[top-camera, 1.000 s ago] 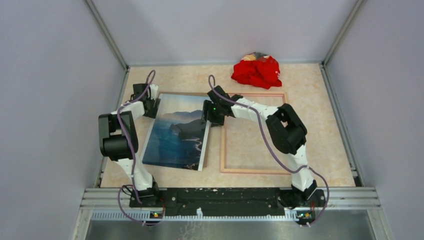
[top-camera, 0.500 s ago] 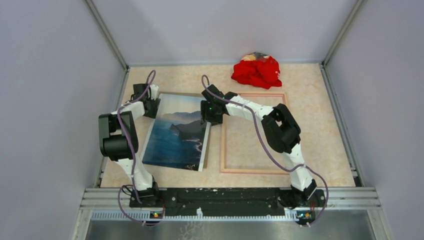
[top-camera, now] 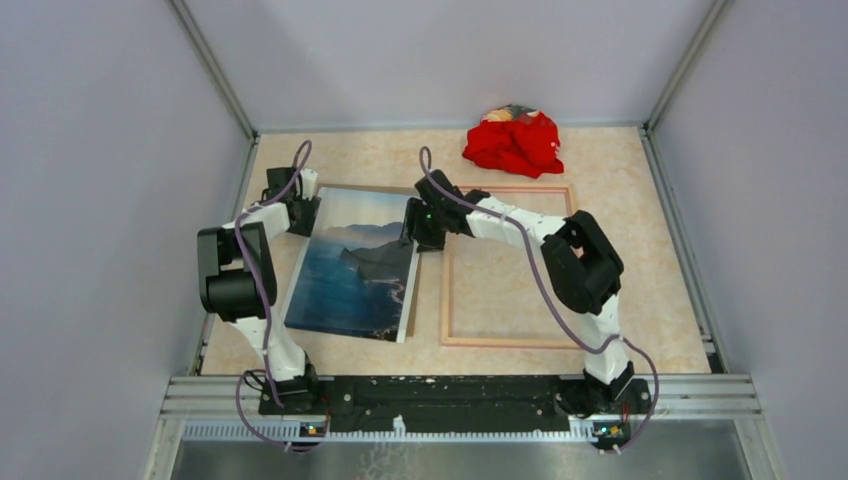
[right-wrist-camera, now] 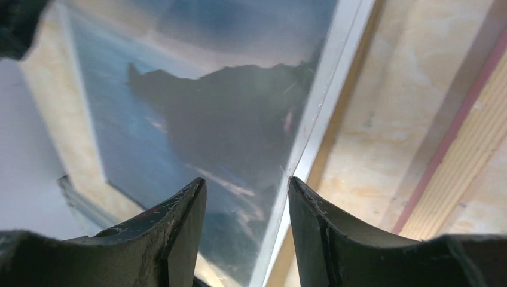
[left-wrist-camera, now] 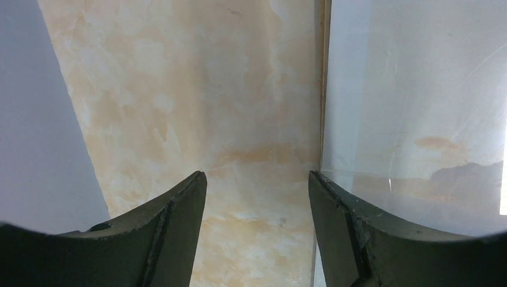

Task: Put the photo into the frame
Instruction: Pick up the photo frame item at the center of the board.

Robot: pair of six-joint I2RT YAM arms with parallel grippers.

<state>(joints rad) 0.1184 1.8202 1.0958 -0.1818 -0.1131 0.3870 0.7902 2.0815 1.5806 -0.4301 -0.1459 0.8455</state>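
Two arms (top-camera: 240, 270) outstretched, left tool (left-wrist-camera: 257, 178) spread at photo (top-camera: 350, 270) corner, right tool (right-wrist-camera: 246, 182) spread astride its edge

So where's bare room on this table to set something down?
Bare: the far strip between photo and back wall, left of the red cloth; the strip right of the frame. Crowded: the photo-frame gap, where the right gripper sits, and the photo's far-left corner, at the left gripper.

Parted claw (left-wrist-camera: 257, 191) at the photo (left-wrist-camera: 412, 89) edge
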